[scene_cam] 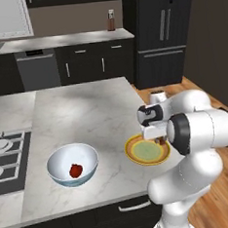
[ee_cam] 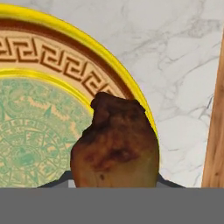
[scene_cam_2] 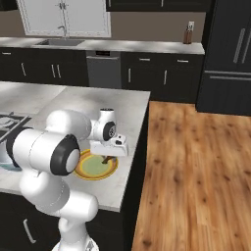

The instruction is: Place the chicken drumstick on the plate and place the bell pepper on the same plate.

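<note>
From the left base view I see the gripper (scene_cam: pixel 161 140) hanging over the plate (scene_cam: pixel 139 157), which sits on the marble counter (scene_cam: pixel 86 113) near its front right corner. In the hand view the chicken drumstick (ee_cam: pixel 116 144) fills the lower middle, its brown meat rising from between the jaws; I take the jaws to be partly closed around it, holding it clear above the plate's (ee_cam: pixel 39 122) inner right side, by the yellow rim. In the right base view the drumstick (scene_cam_2: pixel 106 159) shows as a thin dark piece below the gripper (scene_cam_2: pixel 108 156), over the right half of the plate (scene_cam_2: pixel 86 171).

The bell pepper (scene_cam: pixel 75 170) lies inside the white bowl (scene_cam: pixel 56 162), which stands on the counter left of the plate, apart from it, and near the front edge. The stove top (scene_cam: pixel 5 159) lies left of the bowl, at the counter's left end.

Edges: the plate's right rim lies close to the counter's right edge, and wooden floor (scene_cam_2: pixel 196 171) begins past that edge; the hand view shows a strip of bare marble (ee_cam: pixel 183 87) between rim and edge. Behind plate and bowl the counter is open marble back to its far edge. The arm's own white elbow (scene_cam: pixel 205 127) stands just right of the plate, over the corner.
</note>
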Controlling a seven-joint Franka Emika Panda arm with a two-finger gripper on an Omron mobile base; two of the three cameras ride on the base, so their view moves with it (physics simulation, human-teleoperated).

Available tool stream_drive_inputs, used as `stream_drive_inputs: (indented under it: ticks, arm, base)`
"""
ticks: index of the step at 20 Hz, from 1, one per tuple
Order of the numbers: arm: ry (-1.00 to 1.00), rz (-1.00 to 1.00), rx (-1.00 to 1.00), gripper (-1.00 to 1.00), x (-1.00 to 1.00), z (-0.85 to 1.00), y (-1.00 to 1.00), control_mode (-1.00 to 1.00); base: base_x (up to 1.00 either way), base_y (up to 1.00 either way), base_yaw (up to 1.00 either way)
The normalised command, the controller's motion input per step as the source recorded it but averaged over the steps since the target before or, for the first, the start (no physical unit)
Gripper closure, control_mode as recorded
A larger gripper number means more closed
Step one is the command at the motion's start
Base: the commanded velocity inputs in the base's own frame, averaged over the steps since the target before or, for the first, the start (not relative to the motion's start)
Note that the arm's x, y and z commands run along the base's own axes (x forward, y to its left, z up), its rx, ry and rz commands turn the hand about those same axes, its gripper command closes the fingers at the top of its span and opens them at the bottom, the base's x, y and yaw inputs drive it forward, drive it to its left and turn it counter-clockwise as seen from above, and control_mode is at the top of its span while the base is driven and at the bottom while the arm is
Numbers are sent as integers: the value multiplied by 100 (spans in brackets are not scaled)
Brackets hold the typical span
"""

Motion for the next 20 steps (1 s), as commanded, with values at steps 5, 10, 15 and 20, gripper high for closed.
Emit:
stream_drive_inputs:
  ticks: [5, 10, 15, 20]
  arm:
    - [2, 0, 0, 100, 0, -33, 5, -100]
    - [0, 0, 0, 100, 0, -21, 2, -100]
    - [0, 0, 0, -100, 0, -4, 0, -100]
    - [0, 0, 0, -100, 0, 0, 0, -100]
  base:
    - [0, 0, 0]
    - [0, 0, 0]
    - [0, 0, 0]
    - [0, 0, 0]
